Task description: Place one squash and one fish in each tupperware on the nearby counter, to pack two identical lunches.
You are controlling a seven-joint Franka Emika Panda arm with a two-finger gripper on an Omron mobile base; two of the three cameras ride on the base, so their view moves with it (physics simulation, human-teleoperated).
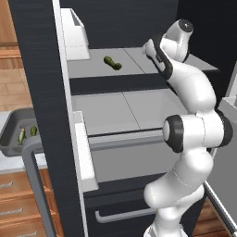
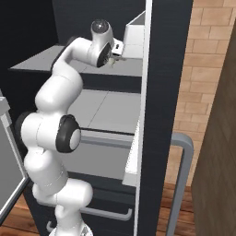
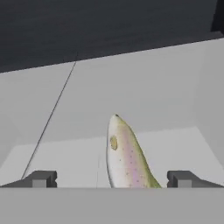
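Note:
In the hand view a pale, pink-speckled fish (image 3: 127, 157) lies on the grey fridge shelf, pointing away. My gripper (image 3: 111, 179) is open, its fingertips (image 3: 41, 178) standing wide on either side of the fish's near end without touching it. In the right base view the gripper (image 2: 118, 56) reaches onto the top shelf. A dark green squash (image 1: 112, 63) lies on that same shelf, left of my hand. On the counter at far left a dark grey tupperware (image 1: 18, 115) holds a greenish-yellow fish (image 1: 21, 134) and a squash (image 1: 33, 131).
The open fridge door (image 1: 41, 92) with its grey handle (image 1: 32, 185) stands between the shelves and the counter. A white door bin (image 1: 76, 28) hangs at top. A second shelf (image 1: 120, 109) and a drawer (image 1: 125, 157) lie below. Wooden drawers (image 1: 14, 203) sit under the counter.

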